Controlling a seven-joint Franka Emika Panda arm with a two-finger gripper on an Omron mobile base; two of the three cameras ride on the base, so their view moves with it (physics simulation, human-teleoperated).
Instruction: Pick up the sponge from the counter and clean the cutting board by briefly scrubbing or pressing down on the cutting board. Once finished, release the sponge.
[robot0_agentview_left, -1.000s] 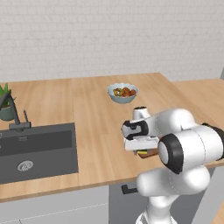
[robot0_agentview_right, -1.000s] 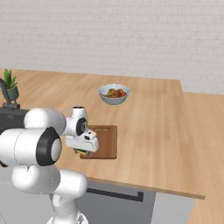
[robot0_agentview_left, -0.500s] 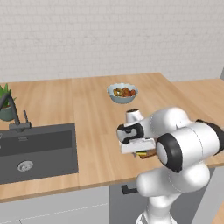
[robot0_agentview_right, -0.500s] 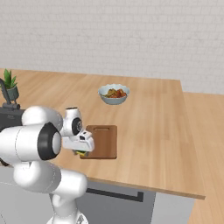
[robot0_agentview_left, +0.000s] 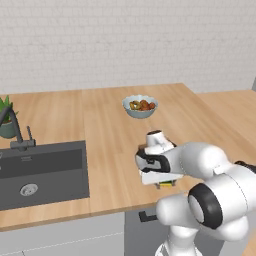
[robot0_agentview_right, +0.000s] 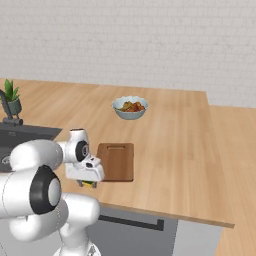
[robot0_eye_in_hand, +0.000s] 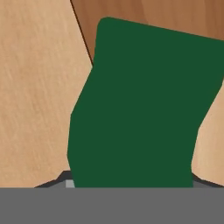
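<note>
My gripper (robot0_agentview_right: 88, 181) hangs low over the counter (robot0_agentview_right: 170, 150), at the near left corner of the dark reddish-brown cutting board (robot0_agentview_right: 117, 161). It is shut on the sponge (robot0_agentview_right: 89, 184), whose yellow underside peeks out below the white hand. From the left base view the sponge (robot0_agentview_left: 166, 184) shows under the hand, and the arm hides the board. The hand view has the sponge's green top (robot0_eye_in_hand: 144, 109) close up. Behind it, the board's dark wood (robot0_eye_in_hand: 131, 11) lies at the top and the light counter (robot0_eye_in_hand: 35, 87) to the left.
A pale bowl of food (robot0_agentview_right: 130, 107) stands behind the board. The dark sink (robot0_agentview_left: 40, 172) with its faucet (robot0_agentview_left: 17, 131) and a potted plant (robot0_agentview_left: 6, 117) lies to the left. The counter's front edge runs just below the hand.
The hand with the sponge has slid left and a little toward the front edge, from over the board to its near left corner.
</note>
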